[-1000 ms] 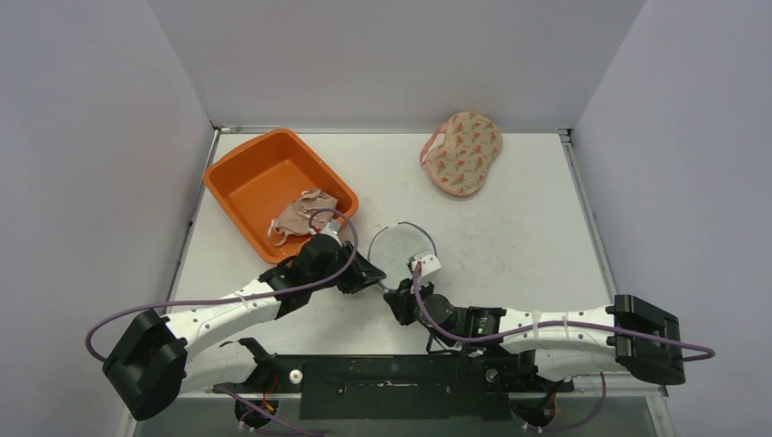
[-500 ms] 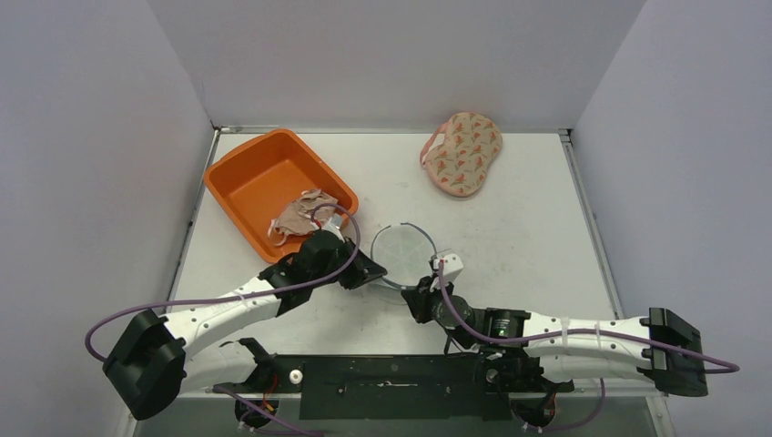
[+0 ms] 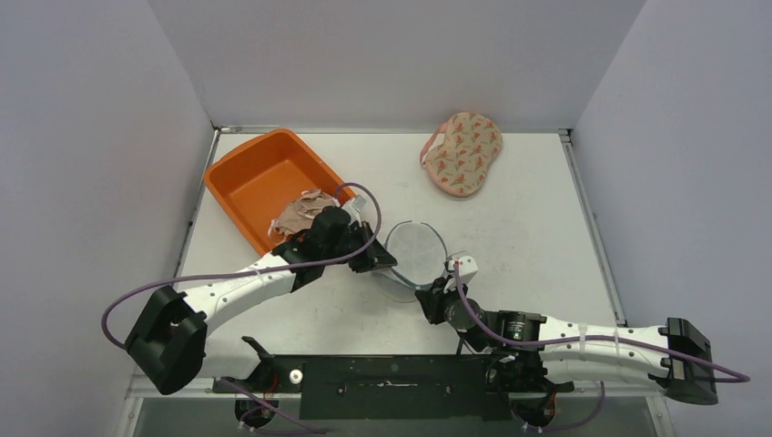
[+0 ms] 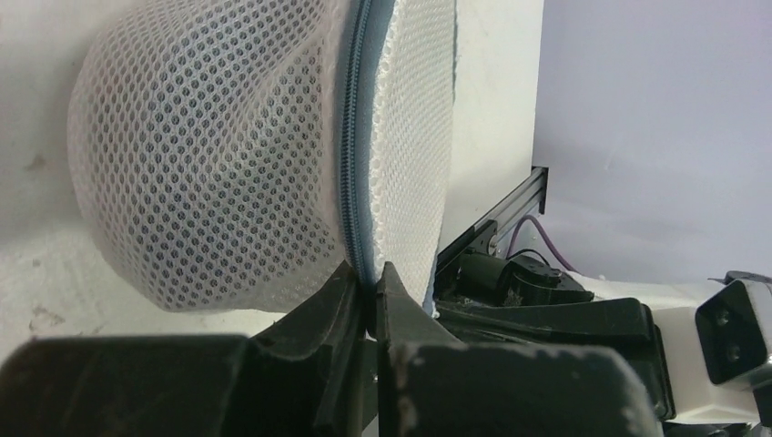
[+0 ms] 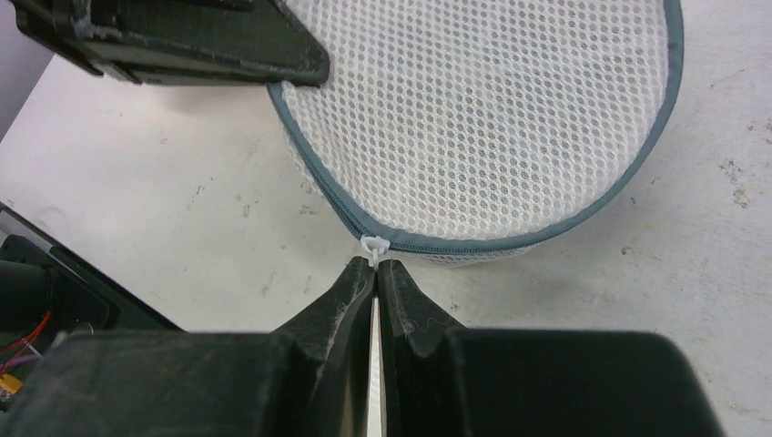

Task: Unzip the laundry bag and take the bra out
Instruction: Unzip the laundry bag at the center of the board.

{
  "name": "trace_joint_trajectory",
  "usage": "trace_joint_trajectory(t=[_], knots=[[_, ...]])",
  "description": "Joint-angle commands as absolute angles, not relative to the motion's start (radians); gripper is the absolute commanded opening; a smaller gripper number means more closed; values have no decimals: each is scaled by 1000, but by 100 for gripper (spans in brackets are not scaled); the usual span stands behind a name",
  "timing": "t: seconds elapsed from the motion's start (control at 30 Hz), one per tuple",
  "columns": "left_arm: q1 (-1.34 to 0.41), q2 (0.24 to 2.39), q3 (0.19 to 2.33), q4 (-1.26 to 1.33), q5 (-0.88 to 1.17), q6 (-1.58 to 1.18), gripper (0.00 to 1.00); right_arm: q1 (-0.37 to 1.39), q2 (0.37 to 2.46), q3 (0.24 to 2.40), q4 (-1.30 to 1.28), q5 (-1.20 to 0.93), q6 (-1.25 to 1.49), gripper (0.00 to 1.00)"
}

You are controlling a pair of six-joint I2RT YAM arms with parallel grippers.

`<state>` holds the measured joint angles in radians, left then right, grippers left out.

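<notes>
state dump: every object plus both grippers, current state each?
laundry bag: on table, gripped at two sides.
zipper: closed along the visible stretch.
zipper pull: pinched by right gripper.
left gripper: shut on laundry bag at zipper seam.
right gripper: shut on zipper pull.
orange bin: holds crumpled beige garment.
patterned pad: lying free, far side.
</notes>
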<state>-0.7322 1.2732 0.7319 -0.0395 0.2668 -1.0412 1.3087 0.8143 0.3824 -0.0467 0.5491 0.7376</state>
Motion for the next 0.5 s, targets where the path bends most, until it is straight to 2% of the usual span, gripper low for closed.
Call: trace_joint_trajectory(t=[0.0,0.03,0.07,0.1,0.13,0.17,0.27,0.47], knots=[[-698,1362,869,-86,332,-882,5,1313,829,369,-21,553,725,5],[-698,1369,879,-92,329,-875,21,1314,842,367,-10,551,727,5],[-698,1365,883,-102,314,-872,44,1315,854,368,24,548,728,5],[-697,1353,881,-117,291,-873,63,1316,866,368,50,545,730,5],[-696,1334,877,-143,257,-878,77,1316,878,369,74,541,728,5],[-697,1311,873,-174,224,-883,85,1316,890,372,98,535,724,5],[-696,1238,854,-286,158,-896,92,1315,944,394,153,522,706,5],[-701,1024,687,-390,83,-1049,93,1311,1043,449,228,475,657,5]])
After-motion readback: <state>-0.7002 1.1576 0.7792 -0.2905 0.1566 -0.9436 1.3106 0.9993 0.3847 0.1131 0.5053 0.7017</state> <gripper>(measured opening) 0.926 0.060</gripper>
